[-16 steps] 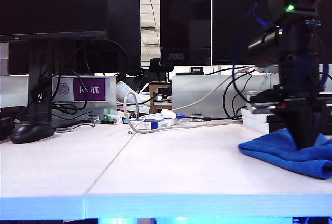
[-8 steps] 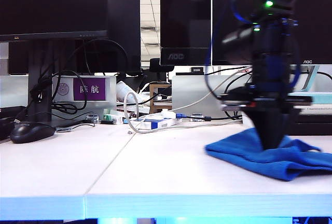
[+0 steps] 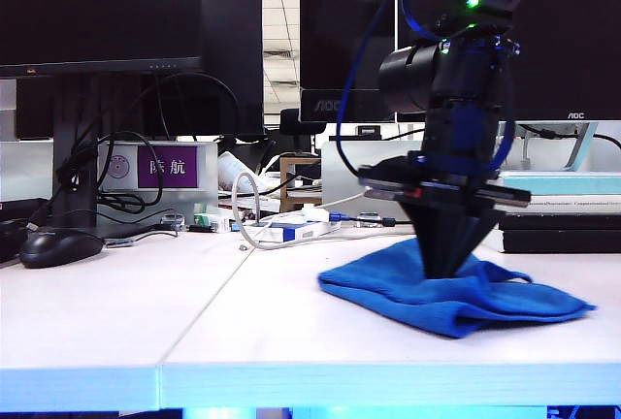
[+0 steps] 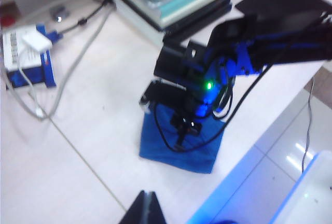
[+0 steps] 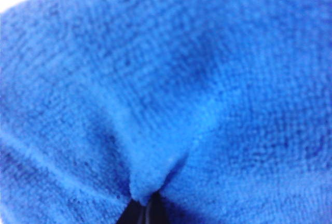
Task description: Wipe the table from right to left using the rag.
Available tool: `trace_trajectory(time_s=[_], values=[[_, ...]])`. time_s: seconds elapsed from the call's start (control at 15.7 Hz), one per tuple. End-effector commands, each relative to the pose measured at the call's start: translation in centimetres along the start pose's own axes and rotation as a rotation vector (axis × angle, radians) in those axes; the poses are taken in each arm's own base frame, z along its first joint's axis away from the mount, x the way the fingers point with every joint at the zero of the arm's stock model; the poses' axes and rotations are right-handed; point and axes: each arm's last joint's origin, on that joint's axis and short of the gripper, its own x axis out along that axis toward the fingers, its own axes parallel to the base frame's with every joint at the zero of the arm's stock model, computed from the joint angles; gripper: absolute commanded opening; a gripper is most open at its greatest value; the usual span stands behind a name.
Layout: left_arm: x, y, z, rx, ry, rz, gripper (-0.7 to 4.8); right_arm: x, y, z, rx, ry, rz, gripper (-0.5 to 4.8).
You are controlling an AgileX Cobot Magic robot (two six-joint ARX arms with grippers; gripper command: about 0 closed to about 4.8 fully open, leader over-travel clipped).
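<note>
The blue rag (image 3: 456, 295) lies bunched on the white table (image 3: 291, 327), right of the seam. My right gripper (image 3: 448, 270) points straight down into the rag's middle, shut on a pinched fold. In the right wrist view the rag (image 5: 181, 79) fills the frame, and a ridge of cloth runs into the closed right gripper (image 5: 147, 204). The left wrist view looks down from above on the rag (image 4: 199, 154) with the right arm over it. My left gripper (image 4: 148, 197) hangs apart from the rag, shut, with nothing between its fingers. It is outside the exterior view.
A black mouse (image 3: 60, 244) sits at the far left. Cables and a white box (image 3: 291, 230) lie behind the seam (image 3: 209, 303). A stack of books (image 3: 563, 208) stands behind the rag at the right. Monitors line the back.
My right gripper has slid leftward along the table, dragging the rag with it from the right edge toward the middle. The books behind it have come into view.
</note>
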Motion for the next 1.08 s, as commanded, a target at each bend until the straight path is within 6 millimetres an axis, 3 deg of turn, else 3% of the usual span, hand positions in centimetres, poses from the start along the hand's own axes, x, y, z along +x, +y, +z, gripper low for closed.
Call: trace_trajectory(time_s=[0.06, 0.25, 0.76, 1.08], values=[[-0.4, 0.1, -0.2, 0.004, 0.014, 0.038, -0.06, 0.3, 0.3, 0.3, 0.002, -0.024, 0.030, -0.06], [-0.6, 0.0, -0.2, 0.006, 0.009, 0.041, -0.06, 0.7, 1.6, 0.3, -0.035, -0.027, 0.032, -0.06], [-0.8, 0.0, -0.4, 0.005, 0.015, 0.044, -0.06, 2.6, 8.3, 0.0, -0.224, -0.091, 0.075, -0.06], [-0.8, 0.0, -0.4, 0.005, 0.018, 0.044, -0.06, 2.9, 10.0, 0.2, -0.261, -0.126, 0.094, -0.06]])
